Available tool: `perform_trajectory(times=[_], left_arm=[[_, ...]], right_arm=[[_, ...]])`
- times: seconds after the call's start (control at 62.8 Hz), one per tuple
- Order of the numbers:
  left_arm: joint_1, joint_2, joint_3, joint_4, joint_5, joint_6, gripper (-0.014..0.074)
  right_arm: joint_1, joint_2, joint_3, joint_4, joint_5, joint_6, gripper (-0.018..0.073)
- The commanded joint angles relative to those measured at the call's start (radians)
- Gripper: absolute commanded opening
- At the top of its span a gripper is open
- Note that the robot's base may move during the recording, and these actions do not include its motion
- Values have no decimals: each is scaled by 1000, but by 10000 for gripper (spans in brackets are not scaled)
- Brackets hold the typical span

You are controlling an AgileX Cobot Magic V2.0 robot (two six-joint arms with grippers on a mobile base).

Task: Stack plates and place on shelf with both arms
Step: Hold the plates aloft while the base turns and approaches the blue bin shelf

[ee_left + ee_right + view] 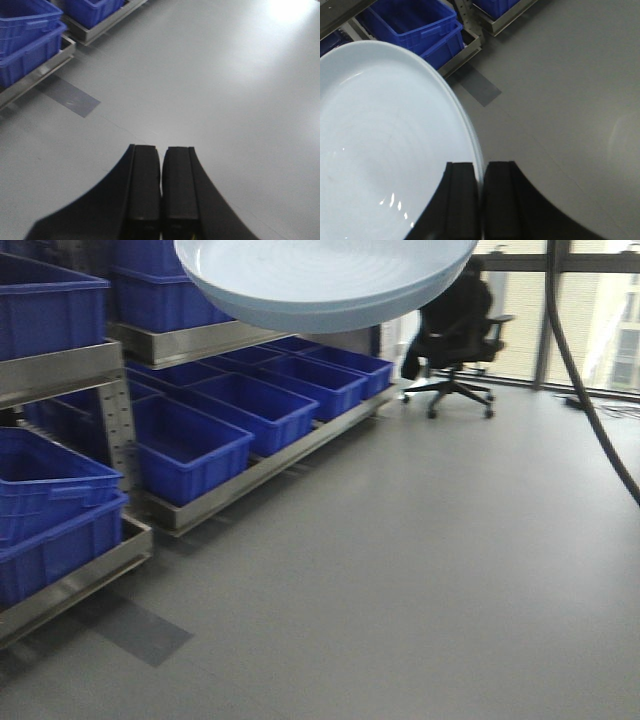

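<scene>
The pale bluish-white plates (320, 280) hang high at the top of the front view, seen from underneath. In the right wrist view the plates (380, 140) fill the left side, and the rim shows a double edge as of two stacked. My right gripper (481, 167) is shut on that rim, one finger inside and one outside. My left gripper (161, 150) is shut with nothing between its pads, over bare grey floor and away from the plates. The shelf (200, 338), steel rails with tiers of blue crates (190, 445), stands to the left, below and behind the plates.
A black office chair (455, 330) stands by the windows at the back right. A dark cable (590, 410) hangs down the right side. The shelf's lower rail (35, 80) runs along the floor at left, beside a darker floor patch (130, 630).
</scene>
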Motion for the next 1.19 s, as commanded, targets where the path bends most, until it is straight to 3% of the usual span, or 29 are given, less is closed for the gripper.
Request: perform_trajectory(times=[0.0,1.179], left_arm=[[0,-2,-28,-9,-78,-5,90],[0,-2,-28,-9,-78,-5,90]], right_arm=[[1,-39,-34,13,-91,-4,33],[1,-39,-34,13,-91,-4,33]])
